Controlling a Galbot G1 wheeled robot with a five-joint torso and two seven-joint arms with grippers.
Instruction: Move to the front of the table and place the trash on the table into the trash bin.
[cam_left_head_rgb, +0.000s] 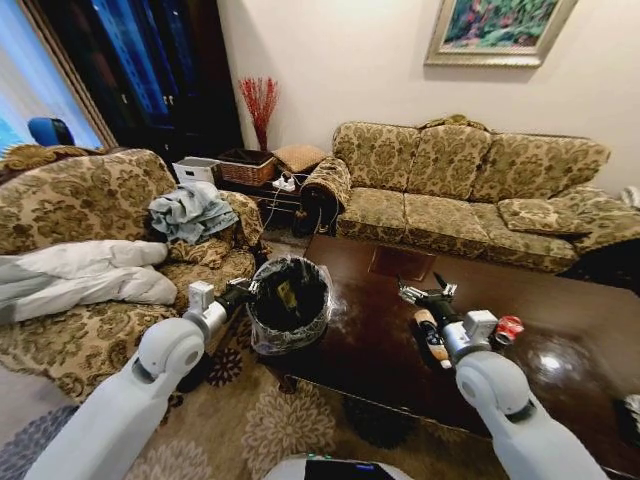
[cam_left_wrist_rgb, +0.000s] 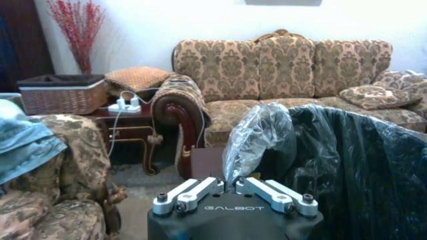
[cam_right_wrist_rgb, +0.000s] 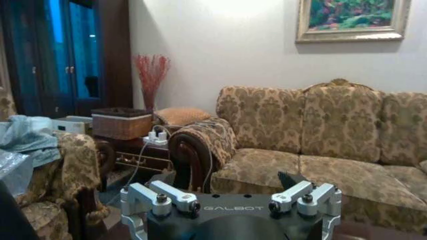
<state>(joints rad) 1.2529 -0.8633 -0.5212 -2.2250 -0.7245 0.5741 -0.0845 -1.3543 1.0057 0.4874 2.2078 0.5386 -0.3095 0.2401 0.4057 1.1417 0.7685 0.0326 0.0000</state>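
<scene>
Holding the trash bin (cam_left_head_rgb: 289, 300) up by its bag at the table's (cam_left_head_rgb: 560, 330) left end, your left gripper (cam_left_head_rgb: 243, 290) is pinching the bag's rim while your right gripper (cam_left_head_rgb: 420, 293) is hovering open over the brown bottle (cam_left_head_rgb: 432, 337) and red can (cam_left_head_rgb: 509, 328).
</scene>
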